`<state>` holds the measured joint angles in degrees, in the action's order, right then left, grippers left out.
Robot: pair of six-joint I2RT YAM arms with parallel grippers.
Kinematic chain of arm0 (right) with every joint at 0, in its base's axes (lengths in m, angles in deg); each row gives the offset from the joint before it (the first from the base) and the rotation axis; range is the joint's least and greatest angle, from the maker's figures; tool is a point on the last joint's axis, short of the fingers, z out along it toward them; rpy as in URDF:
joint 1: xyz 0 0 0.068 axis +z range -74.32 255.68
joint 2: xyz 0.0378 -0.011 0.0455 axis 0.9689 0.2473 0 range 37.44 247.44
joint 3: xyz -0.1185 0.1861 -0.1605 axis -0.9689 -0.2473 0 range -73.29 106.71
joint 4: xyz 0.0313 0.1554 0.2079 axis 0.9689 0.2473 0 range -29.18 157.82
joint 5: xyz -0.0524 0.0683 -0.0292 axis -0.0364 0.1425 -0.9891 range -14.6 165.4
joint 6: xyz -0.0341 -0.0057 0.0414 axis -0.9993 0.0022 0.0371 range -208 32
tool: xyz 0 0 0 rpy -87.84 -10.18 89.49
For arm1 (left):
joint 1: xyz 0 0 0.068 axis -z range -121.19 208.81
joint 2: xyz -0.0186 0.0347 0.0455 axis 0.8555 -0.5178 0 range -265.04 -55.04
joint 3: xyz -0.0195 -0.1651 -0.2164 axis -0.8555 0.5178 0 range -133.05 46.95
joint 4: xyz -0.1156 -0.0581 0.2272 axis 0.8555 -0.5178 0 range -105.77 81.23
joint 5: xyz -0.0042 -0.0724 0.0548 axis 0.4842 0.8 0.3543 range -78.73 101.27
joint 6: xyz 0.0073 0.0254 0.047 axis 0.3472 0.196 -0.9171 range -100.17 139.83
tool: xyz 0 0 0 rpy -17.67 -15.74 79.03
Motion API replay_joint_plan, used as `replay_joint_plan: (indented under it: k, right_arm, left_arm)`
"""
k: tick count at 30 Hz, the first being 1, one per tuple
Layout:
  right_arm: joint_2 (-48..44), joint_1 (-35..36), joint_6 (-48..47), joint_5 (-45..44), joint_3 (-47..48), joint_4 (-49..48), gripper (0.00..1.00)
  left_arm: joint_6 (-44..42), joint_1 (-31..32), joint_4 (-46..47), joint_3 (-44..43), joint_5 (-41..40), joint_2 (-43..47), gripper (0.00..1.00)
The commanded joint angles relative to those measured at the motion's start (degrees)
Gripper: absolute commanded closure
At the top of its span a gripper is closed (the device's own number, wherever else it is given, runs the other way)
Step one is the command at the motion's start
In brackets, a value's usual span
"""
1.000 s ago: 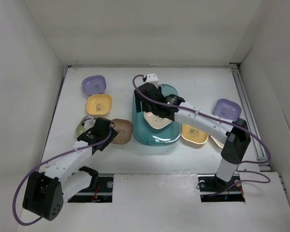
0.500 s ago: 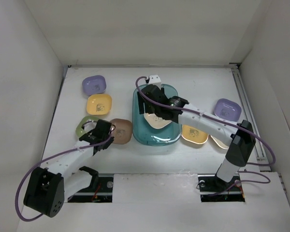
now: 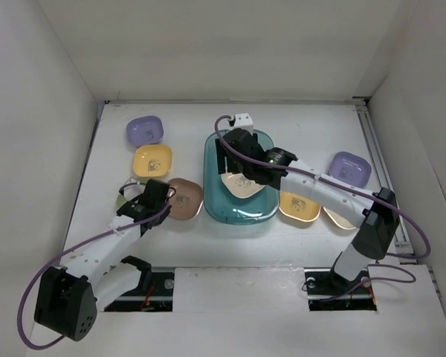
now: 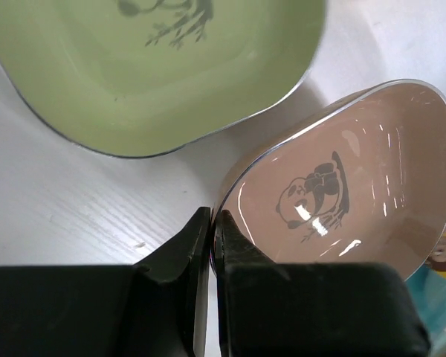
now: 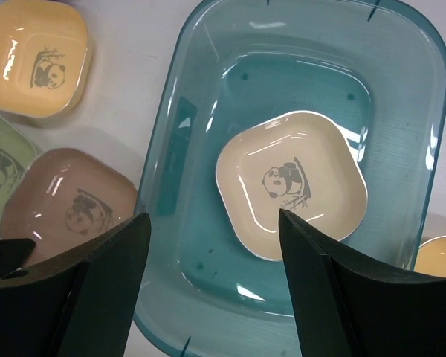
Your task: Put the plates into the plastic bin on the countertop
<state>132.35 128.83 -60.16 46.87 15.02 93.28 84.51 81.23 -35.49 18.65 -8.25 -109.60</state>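
My left gripper [image 4: 214, 223] is shut on the near-left rim of the pink-brown plate [image 4: 357, 186], which has a panda print. In the top view that gripper [image 3: 166, 199] sits at the plate's [image 3: 188, 199] left edge. A light green plate [image 4: 171, 82] lies just beyond, partly under the arm [image 3: 125, 195]. The teal plastic bin [image 3: 238, 213] holds one cream plate [image 5: 291, 182]. My right gripper [image 5: 214, 216] hangs open over the bin [image 5: 171, 149], empty. Purple [image 3: 144, 130] and orange-yellow [image 3: 152, 160] plates lie on the countertop [image 3: 297, 126] at the back left.
Right of the bin lie a purple plate [image 3: 349, 167], an orange-yellow plate [image 3: 299, 206] and a cream plate [image 3: 334, 217], partly under the right arm. White walls close in the countertop on three sides. A rail [image 3: 379, 163] runs along the right edge.
My left gripper went from open to shut on the pink-brown plate's rim. The right arm drifted a little to the right above the bin, still open.
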Motion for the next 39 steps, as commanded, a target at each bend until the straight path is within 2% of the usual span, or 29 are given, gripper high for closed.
replay_joint_plan:
  k: [1,6,11,14,16,17,19,20,21,23,25,27,29,34,39]
  right_arm:
    - [-2.6,-0.7,-0.8,-0.9,-0.9,-2.3,0.25]
    - [-3.8,-1.2,-1.3,-0.9,-1.5,-1.8,0.25]
    - [-5.0,-2.3,-1.3,-0.9,-2.0,-1.8,0.25]
    - [-6.3,-2.8,-1.3,-2.0,-2.5,-1.3,0.25]
    - [-8.4,-3.6,-1.3,-2.6,-3.7,-0.7,0.25]
    - [-9.2,-4.2,-1.3,-3.3,-4.2,0.0,0.25]
    - [-11.8,-6.5,-0.6,-4.7,-6.7,1.4,0.25]
    - [-13.0,-6.5,0.0,-4.7,-7.9,1.4,0.25]
    - [-14.1,-8.9,0.0,-4.7,-9.2,2.2,0.25]
    - [-18.0,-12.0,2.9,-4.7,-13.7,2.9,0.23]
    - [-21.0,-16.0,4.2,-4.7,-18.9,3.0,0.23]
    - [-25.3,-18.1,6.2,-4.7,-22.0,3.0,0.23]
    - [-29.8,-22.1,7.3,-2.9,-27.7,2.3,0.23]
    - [-31.8,-25.7,8.7,-0.1,-32.9,0.3,0.23]
    - [-28.0,-28.1,11.4,3.9,-38.0,-3.3,0.23]
  left_arm:
    - [1.8,0.0,-4.1,-6.5,-5.0,-1.1,1.00]
    - [1.8,0.0,-7.8,-12.9,-10.7,-1.6,1.00]
    - [3.9,0.0,-15.7,-24.1,-19.2,-4.4,1.00]
    - [2.7,0.0,-16.4,-30.0,-22.2,-7.1,1.00]
    - [-2.9,0.0,-10.6,-31.6,-20.1,-7.7,1.00]
    - [-9.4,0.0,-7.3,-31.6,-15.1,-8.3,1.00]
    - [-14.8,0.0,-0.4,-32.3,-6.7,-9.5,1.00]
    - [-14.9,0.0,1.7,-32.3,-6.7,-10.2,1.00]
    - [-17.1,0.0,3.4,-32.8,-0.8,-11.0,1.00]
    - [-18.4,1.3,6.3,-33.7,3.1,-13.2,1.00]
    - [-20.3,5.6,6.3,-37.0,3.7,-17.6,1.00]
    - [-20.9,9.4,6.0,-40.2,0.9,-23.4,1.00]
    - [-21.4,15.8,3.4,-48.0,-0.7,-31.2,1.00]
    - [-21.4,17.6,4.0,-49.3,1.6,-37.8,1.00]
    - [-20.8,17.6,4.6,-48.7,4.0,-41.7,1.00]
